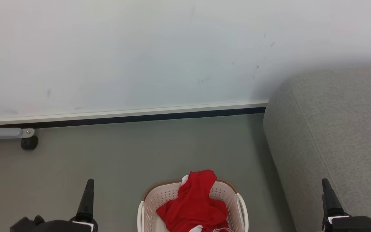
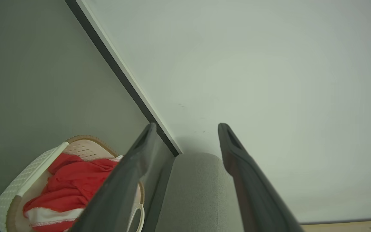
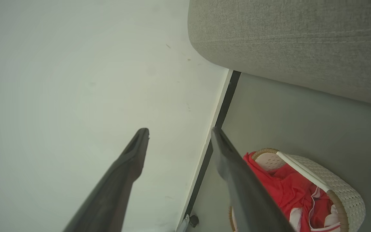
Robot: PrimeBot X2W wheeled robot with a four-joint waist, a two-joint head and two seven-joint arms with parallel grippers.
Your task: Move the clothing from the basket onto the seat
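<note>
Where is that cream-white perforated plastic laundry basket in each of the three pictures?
Head view: cream-white perforated basket at bottom centre.
Left wrist view: basket at lower left.
Right wrist view: basket at lower right.
Shared landmark: the grey woven-fabric sofa, in all three.

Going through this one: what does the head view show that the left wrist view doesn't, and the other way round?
Head view adds: the right gripper at lower right, and a black caster under a grey frame leg by the wall. Left wrist view adds: the open gap between the left gripper fingers, and a pale wood-coloured strip at the bottom corner. Both: the basket holding the red clothing, the grey seat beside it, the floor and the dark baseboard.
</note>
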